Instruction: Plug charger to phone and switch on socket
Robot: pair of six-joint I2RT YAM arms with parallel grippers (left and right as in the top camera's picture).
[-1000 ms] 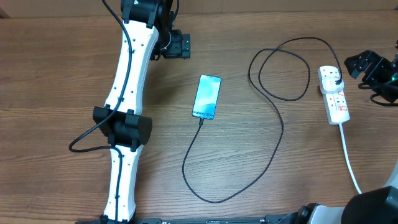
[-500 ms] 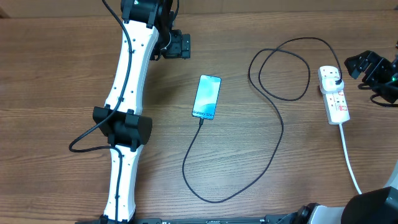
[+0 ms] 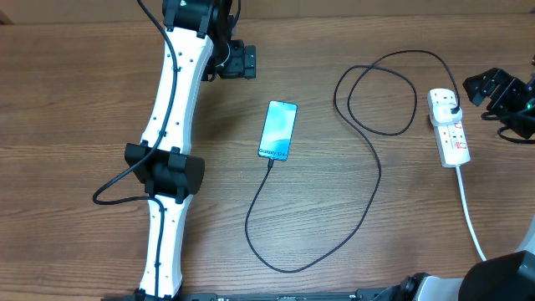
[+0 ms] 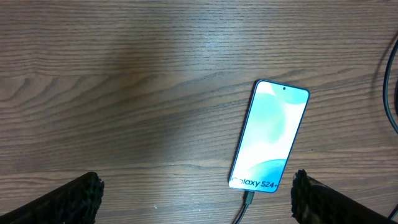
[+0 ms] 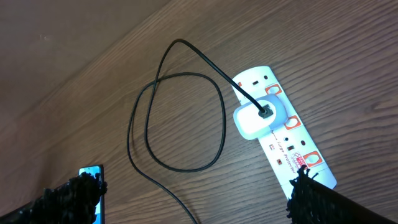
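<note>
The phone (image 3: pixel 277 131) lies face up mid-table, its light-blue screen lit. The charger (image 3: pixel 368 180), a thin black cable, has its connector (image 4: pixel 248 200) in the phone's near end and runs in loops to a white adapter (image 5: pixel 254 119) seated in the socket (image 3: pixel 449 127), a white power strip at the right. My left gripper (image 3: pixel 247 60) hovers open behind and left of the phone, holding nothing; in its wrist view the phone (image 4: pixel 270 137) lies ahead of the gripper (image 4: pixel 196 200). My right gripper (image 3: pixel 486 85) is open just right of the socket (image 5: pixel 283 140), empty.
The socket's thick white cord (image 3: pixel 470 213) runs toward the front right edge. My left arm (image 3: pixel 171 134) stretches across the table's left side, with a black cable loop (image 3: pixel 113 188) beside it. The charger's slack loops lie between phone and socket.
</note>
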